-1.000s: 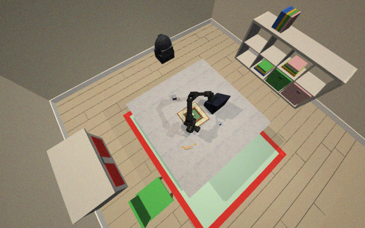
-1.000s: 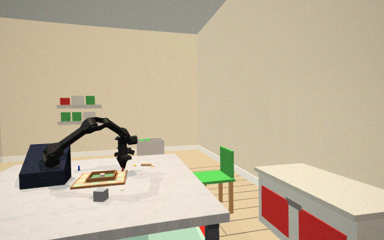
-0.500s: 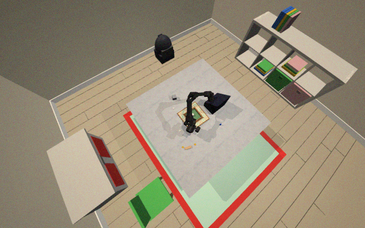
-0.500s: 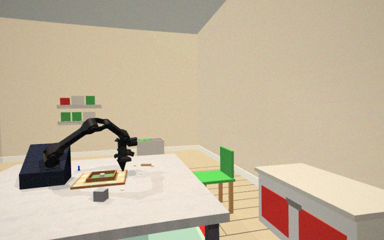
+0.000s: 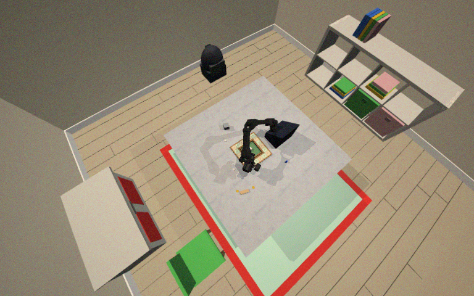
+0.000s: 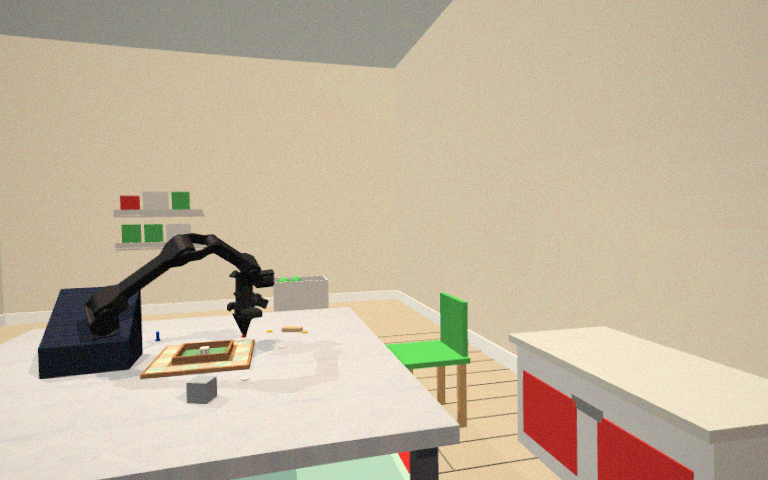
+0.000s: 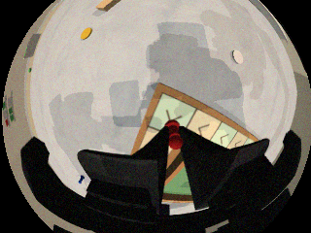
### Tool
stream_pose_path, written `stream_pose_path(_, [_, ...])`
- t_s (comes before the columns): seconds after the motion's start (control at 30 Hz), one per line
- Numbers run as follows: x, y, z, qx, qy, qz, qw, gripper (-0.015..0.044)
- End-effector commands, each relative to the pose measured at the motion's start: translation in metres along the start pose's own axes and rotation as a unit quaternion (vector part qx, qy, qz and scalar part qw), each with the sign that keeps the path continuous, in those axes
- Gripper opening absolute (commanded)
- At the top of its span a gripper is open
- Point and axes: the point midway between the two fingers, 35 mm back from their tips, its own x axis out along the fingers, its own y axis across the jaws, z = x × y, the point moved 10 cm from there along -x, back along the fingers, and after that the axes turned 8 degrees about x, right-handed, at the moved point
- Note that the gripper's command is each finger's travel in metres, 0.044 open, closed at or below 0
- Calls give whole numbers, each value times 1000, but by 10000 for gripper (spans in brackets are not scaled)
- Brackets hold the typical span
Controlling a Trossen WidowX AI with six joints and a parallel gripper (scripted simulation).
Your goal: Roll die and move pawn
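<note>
Now, scanning the exterior view from the left, we see the dark base (image 6: pixel 62 350), then the board (image 6: pixel 164 367) whose tray (image 6: pixel 189 353) holds the white die (image 6: pixel 204 350). At the board's far right corner our gripper (image 6: pixel 244 332) points straight down, clenched on the red pawn (image 7: pixel 173 135) standing on a corner square. Farther right stands a green chair (image 6: pixel 453 322).

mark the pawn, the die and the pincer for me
pawn (image 7: pixel 173 135), wrist view, its red top between the closed fingers
die (image 6: pixel 204 349), exterior view, its white side, inside the tray
pincer (image 6: pixel 243 332), exterior view, the tip where the fingers meet
</note>
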Motion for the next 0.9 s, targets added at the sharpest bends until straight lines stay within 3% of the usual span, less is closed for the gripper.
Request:
stream_pose_path(0.0, [-29,1,1,3,-5,7,1000,0])
stream_pose_path(0.33, [-106,1,-8,4,-11,-1,1000,0])
stream_pose_path(0.87, [-92,22,-38,3,-11,1,1000,0])
